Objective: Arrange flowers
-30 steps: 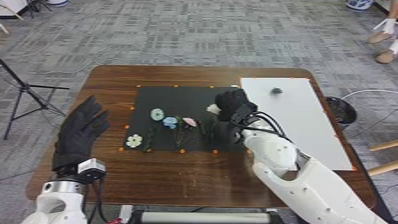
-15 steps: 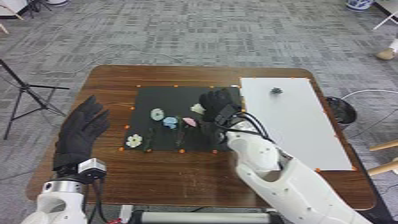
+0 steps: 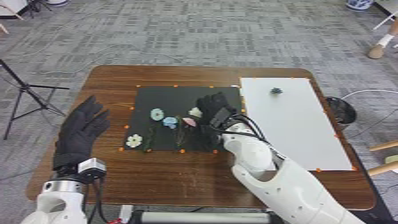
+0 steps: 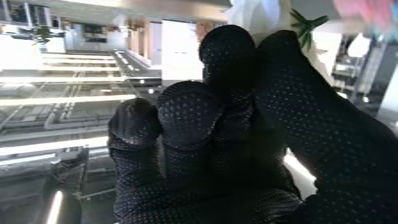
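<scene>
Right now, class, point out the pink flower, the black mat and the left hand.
Pink flower (image 3: pixel 189 121), head view: its petals.
Black mat (image 3: pixel 164 95), head view: bare far part.
Left hand (image 3: pixel 78 134), head view: the glove's middle.

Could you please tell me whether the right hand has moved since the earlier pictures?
Yes. In the head view, the right hand has shifted to the left, farther from the left edge of the white sheet.

White arms (image 3: pixel 276 182) with dark cables end in black dotted gloves (image 4: pixel 187 115).
</scene>
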